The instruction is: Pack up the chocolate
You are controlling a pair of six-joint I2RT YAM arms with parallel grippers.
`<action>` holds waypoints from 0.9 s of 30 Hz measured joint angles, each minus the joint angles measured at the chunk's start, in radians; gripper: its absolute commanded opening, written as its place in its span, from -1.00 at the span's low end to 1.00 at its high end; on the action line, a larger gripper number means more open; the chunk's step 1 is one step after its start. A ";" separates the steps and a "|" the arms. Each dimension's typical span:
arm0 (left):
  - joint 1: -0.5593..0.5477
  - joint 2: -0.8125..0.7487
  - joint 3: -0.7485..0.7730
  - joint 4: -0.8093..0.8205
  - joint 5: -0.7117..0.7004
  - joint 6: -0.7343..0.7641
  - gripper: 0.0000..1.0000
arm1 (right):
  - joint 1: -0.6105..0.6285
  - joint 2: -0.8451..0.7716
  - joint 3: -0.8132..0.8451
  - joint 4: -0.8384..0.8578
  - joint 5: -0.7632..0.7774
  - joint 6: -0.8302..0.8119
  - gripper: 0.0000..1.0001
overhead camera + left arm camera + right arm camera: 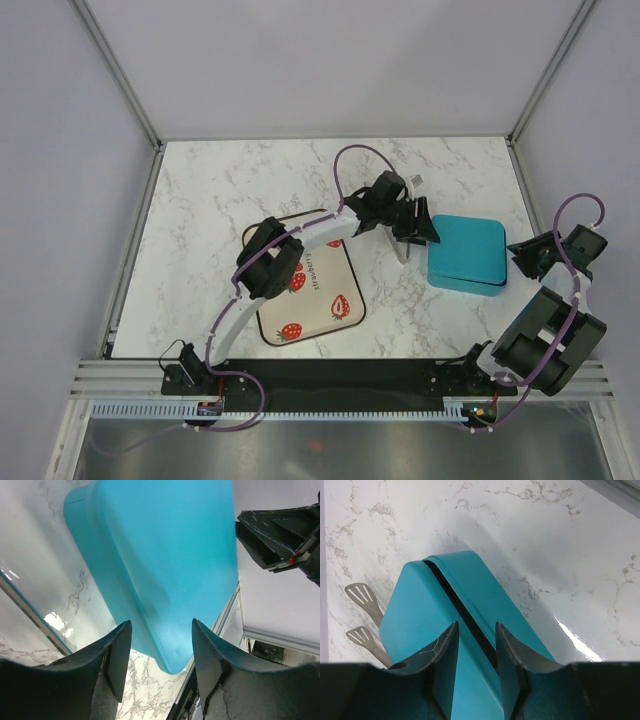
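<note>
Looking down from the overhead camera, I have a teal rectangular plastic box with a matching lid (467, 253) sitting on the right half of the white marble-patterned table (230, 190). I can't pick out any chocolate in the three views, and with the lid on I can't tell whether it is inside the box.

My left gripper (415, 235) is reached out across the table to the box's left side. In its wrist camera the jaws stand wide apart with nothing between them, and the box's rounded corner fills the view just beyond the fingertips. I can't tell whether they touch it.

My right gripper (476, 627) sits just off the box's right edge. Its jaws are parted a moderate way and hold nothing. Between them the wrist view shows the dark seam where the lid meets the base.

A pair of silver metal tongs with slotted ends (364, 599) lies on the marble beside the box's left side, below the left gripper. A flat cream mat printed with red strawberries (330, 300) lies under the left arm, well apart from the box.
</note>
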 measured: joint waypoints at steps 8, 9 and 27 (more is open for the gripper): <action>0.000 0.017 0.097 -0.016 -0.002 0.014 -0.25 | 0.000 -0.011 0.022 -0.019 0.031 -0.005 0.14; 0.000 0.022 0.105 -0.016 -0.001 0.014 -0.29 | 0.000 -0.011 0.024 -0.021 0.033 -0.006 0.18; -0.016 0.072 0.135 -0.021 0.008 0.014 -0.37 | 0.008 -0.010 0.021 0.009 -0.031 -0.055 0.40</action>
